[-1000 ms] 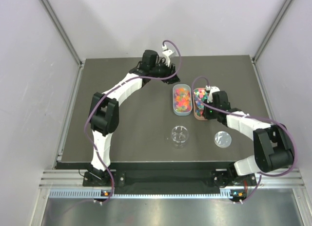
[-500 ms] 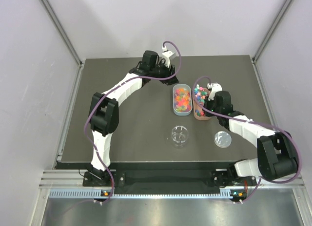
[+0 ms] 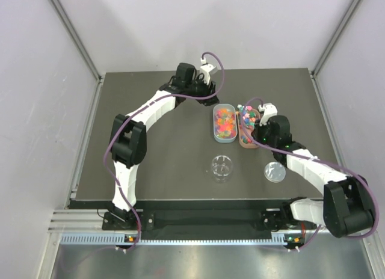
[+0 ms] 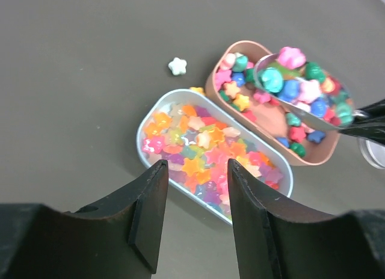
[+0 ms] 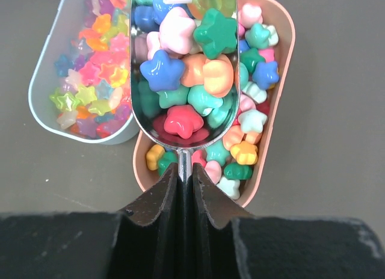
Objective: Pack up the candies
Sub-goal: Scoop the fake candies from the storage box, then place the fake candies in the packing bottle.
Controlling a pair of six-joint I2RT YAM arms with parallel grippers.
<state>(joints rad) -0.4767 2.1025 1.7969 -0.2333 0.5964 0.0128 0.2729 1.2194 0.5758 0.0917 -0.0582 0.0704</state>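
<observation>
My right gripper [image 5: 185, 171] is shut on the handle of a shiny scoop [image 5: 180, 62] heaped with opaque candies [image 5: 161, 68]. It holds the scoop just above the pink tray [image 5: 283, 80], which holds more chunky candies. The right gripper [image 3: 262, 126] and the scoop [image 3: 248, 115] also show in the top view. The grey tray [image 4: 144, 125] beside it holds translucent star candies [image 4: 204, 150]. My left gripper [image 4: 195, 166] is open and empty, hovering beyond the grey tray [image 3: 215, 130]. A clear round cup [image 3: 222, 168] stands empty nearer the arms.
A clear lid [image 3: 275, 171] lies to the right of the cup. One loose white candy [image 4: 177, 65] lies on the dark table beyond the trays. The table's side rails run along left and right.
My right gripper has risen and the scoop has come up over the pink tray loaded with candies. The left arm has barely moved.
</observation>
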